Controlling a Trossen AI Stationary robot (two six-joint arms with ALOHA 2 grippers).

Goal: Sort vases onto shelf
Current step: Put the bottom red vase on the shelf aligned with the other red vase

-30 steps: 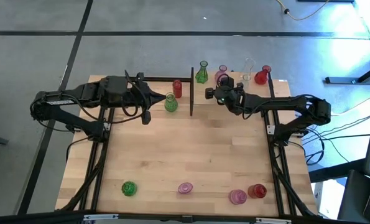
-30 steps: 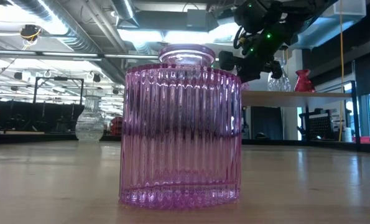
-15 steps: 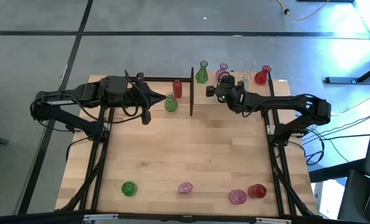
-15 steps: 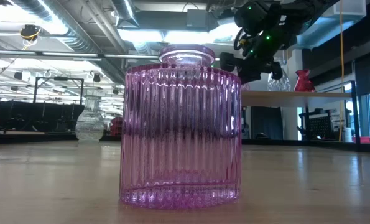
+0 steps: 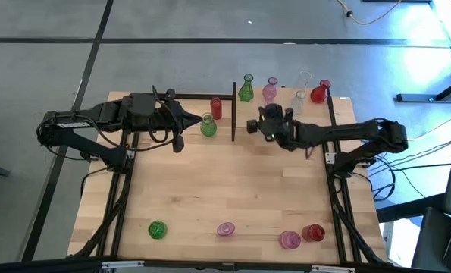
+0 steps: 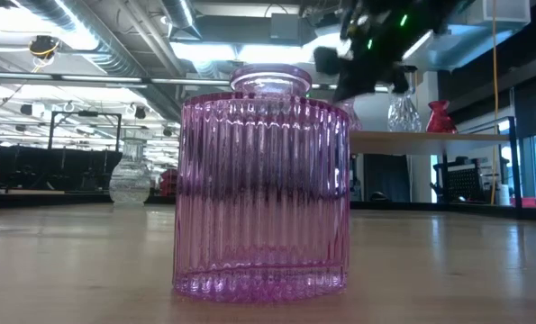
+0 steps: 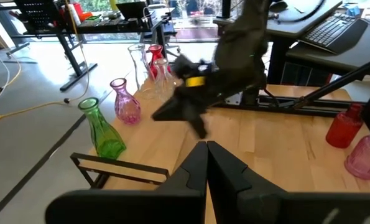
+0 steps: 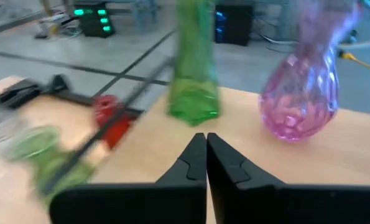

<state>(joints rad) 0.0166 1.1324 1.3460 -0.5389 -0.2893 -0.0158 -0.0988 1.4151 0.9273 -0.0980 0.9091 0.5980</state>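
**A:** so where's everything sitting right now?

**B:** the shelf (image 5: 282,114) is at the far end of the table (image 5: 225,189). Along its back edge there's a row: green vase (image 5: 245,89), pink vase (image 5: 270,89), a clear one (image 5: 299,96) and a red one (image 5: 318,92). On the other side of the black post there's another green vase (image 5: 208,125) with a red cylinder (image 5: 216,108) just behind it.

**A:** and the arms?

**B:** right gripper (image 5: 253,125) is out over the shelf near the post, fingers (image 8: 194,163) pressed together, nothing between them. Left gripper (image 5: 195,120) is held up much higher than that second green vase, fingers (image 7: 197,168) also pressed together on nothing.

**A:** rest of the vases?

**B:** near edge of the table: a green one (image 5: 158,229), a pink one (image 5: 225,228), then a pink (image 5: 289,240) and a red (image 5: 313,232) touching.
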